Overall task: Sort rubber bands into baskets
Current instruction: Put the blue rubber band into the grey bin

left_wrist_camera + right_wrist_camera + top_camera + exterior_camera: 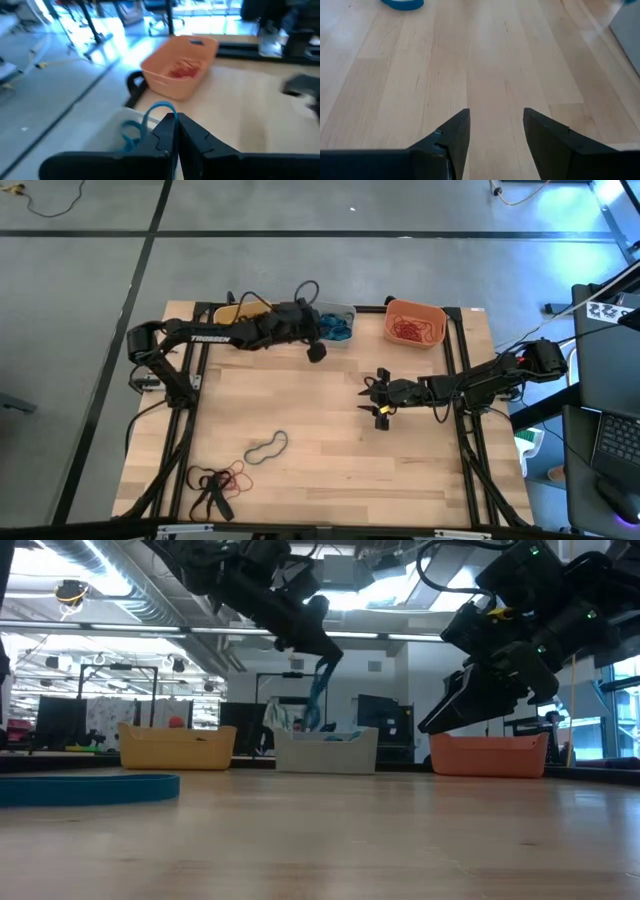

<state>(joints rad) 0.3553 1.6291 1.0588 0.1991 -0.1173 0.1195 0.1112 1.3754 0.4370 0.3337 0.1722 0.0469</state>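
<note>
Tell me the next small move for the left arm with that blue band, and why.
Probably open the jaws. The left gripper is shut on a blue rubber band that dangles right above the pale grey basket, where other blue bands already lie. The right gripper waits open over bare table.

Left end effector point(325, 652), jaws closed on a blue rubber band point(318, 690) hanging directly beneath it, above the pale grey basket point(327, 751). Yellow basket point(177, 748) lies to one side of it, orange basket point(489, 755) to the other, beyond the right end effector point(450, 710). All baskets rest on the tabletop point(330, 835).
</note>
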